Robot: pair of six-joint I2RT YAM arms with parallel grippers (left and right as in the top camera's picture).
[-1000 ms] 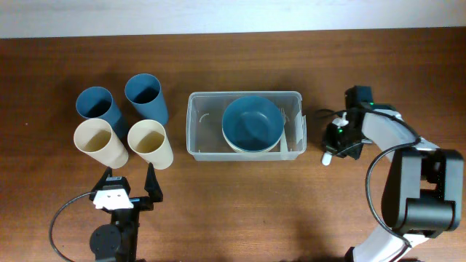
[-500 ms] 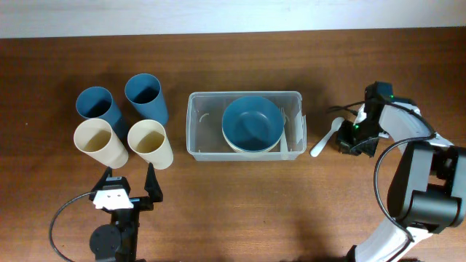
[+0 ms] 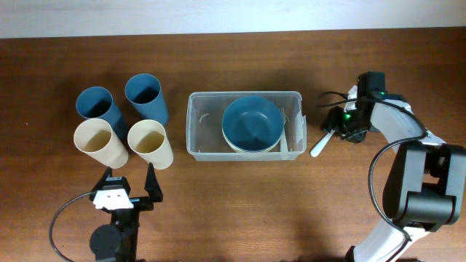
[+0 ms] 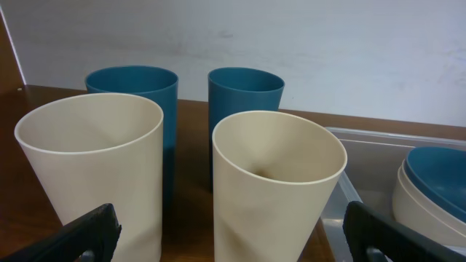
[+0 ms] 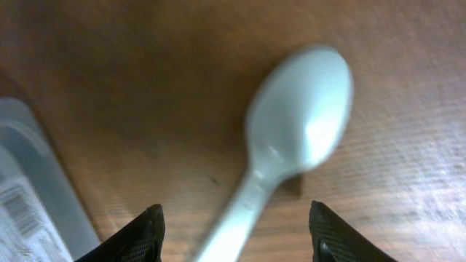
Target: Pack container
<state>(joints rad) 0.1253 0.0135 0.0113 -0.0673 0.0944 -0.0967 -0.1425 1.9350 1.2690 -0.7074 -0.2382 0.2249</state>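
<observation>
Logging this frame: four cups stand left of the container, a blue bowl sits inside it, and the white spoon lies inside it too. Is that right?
Not quite: the white spoon lies on the table just right of the container, not inside it; the overhead view shows this. The cups and the blue bowl are as you say.

left end effector [image 3: 130, 179]: jaws spread wide, level, facing forward | right end effector [image 3: 336, 131]: jaws parted, pointing down

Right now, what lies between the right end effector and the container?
A white spoon lies on the table between the right end effector and the container, seen in the overhead view.
</observation>
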